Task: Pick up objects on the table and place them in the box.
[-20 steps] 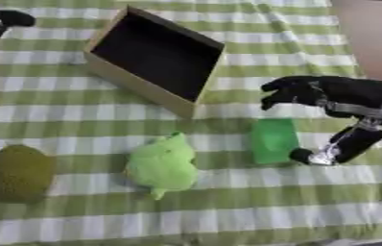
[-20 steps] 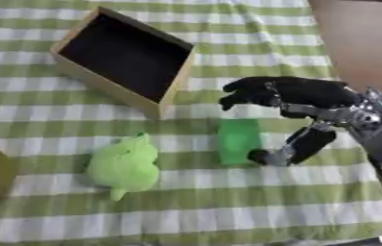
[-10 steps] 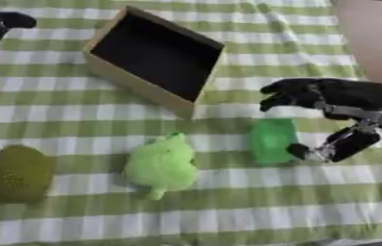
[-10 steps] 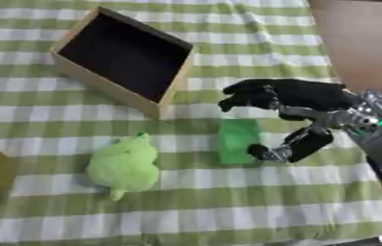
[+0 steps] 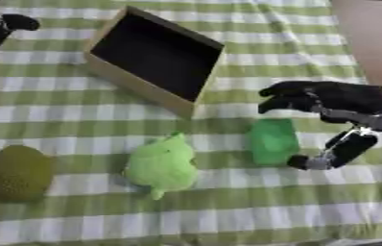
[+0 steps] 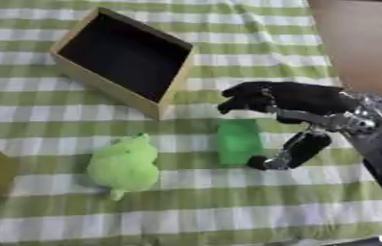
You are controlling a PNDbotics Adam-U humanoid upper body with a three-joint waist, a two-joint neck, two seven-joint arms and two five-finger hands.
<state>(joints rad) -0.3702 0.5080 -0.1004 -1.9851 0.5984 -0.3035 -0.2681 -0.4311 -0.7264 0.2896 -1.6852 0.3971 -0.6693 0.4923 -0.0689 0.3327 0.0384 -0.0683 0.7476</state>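
The right hand [image 6: 299, 113] reaches in from the right edge and hovers low over the desk [image 5: 253, 211], which is covered with a green and white checked cloth. Its fingers [image 6: 244, 96] curl forward above the far end of a green block [image 6: 240, 141], while the thumb [image 6: 291, 151] hangs down just beside the block's right near corner. The hand stands wide around the block and is not closed on it; whether the thumb tip touches the block cannot be told. The block lies flat on the cloth, near the front right corner of the box [image 5: 154, 60].

The box is an open wooden tray with a dark inside, set askew on the far half of the desk. Left of the block lies a light green plush toy [image 5: 161, 165], near the box's front edge but apart from it. Farther left, by the desk's left edge, rests an olive-green rounded toy [image 5: 16, 172].

The left eye view shows the whole olive toy and, at the upper left corner, the left hand [image 5: 1, 29] held up with dark curled fingers holding nothing. The right eye view cuts the olive toy to about half at its left edge and shows more of the right forearm [image 6: 379, 144] with its silver wrist.
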